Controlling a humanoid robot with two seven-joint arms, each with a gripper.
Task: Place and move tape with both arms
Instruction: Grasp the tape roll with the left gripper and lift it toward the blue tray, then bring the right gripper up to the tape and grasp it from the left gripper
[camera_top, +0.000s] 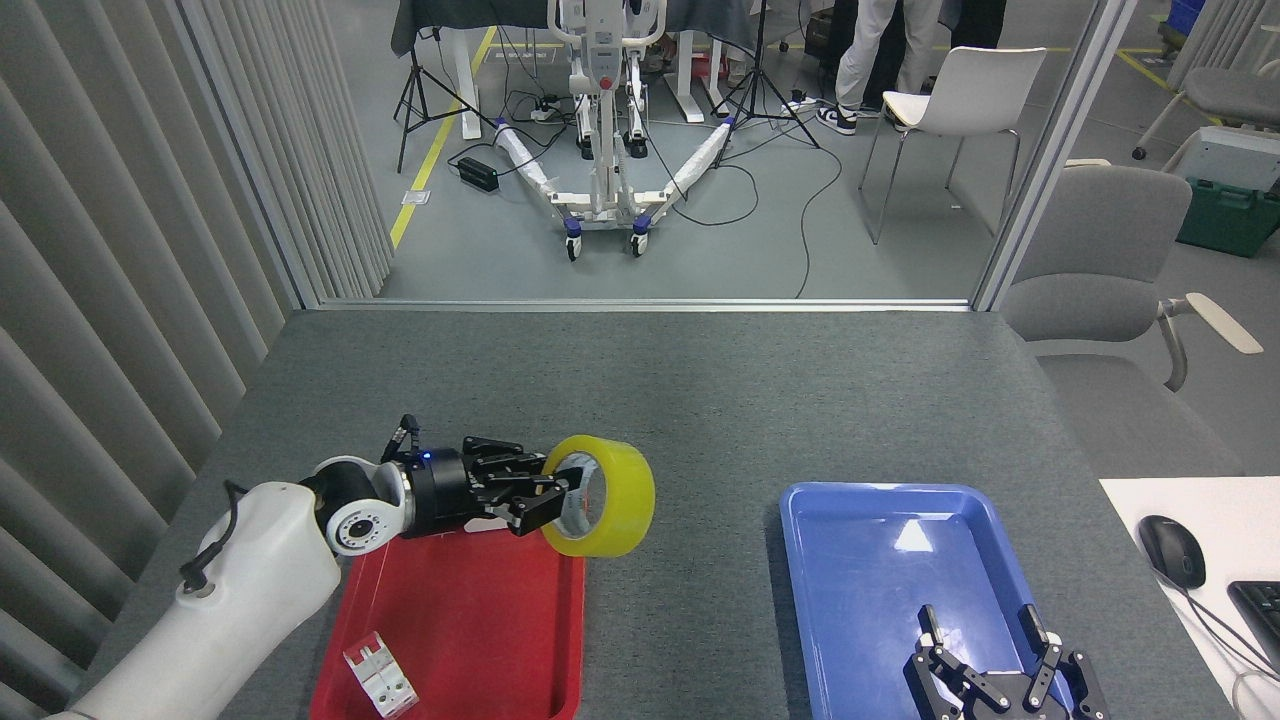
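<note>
the grey table (700, 400) has a broad bare stretch from its middle out to the far edge at 12 o'clock, where a metal rail borders it. the left edge runs close along the ribbed wall panels (120, 300); the right edge runs beside a grey office chair (1100, 290) at about 2 o'clock.

the red tray (470, 640) lies at about 7 o'clock and the blue tray (870, 580) at about 5 o'clock, well apart, with an open strip of table between them. a white breaker block (378, 676) lies in the red tray's near left corner; much of the tray's far part is hidden by the arm.

the left gripper (545, 495) reaches toward 3 o'clock from over the red tray's far edge, its fingers closed on the near rim of the tape (620, 497), at least one finger inside the core. the tape hangs clear of the table, over the tray's far right corner. it stands on edge: its hole axis runs roughly level along the 9-to-3 line, the open core facing 9 o'clock toward the gripper, the yellow band facing the camera.

the right gripper (985, 640) rests low over the near end of the blue tray at 5 o'clock, fingers spread apart and pointing toward 12 o'clock, holding nothing.
</note>
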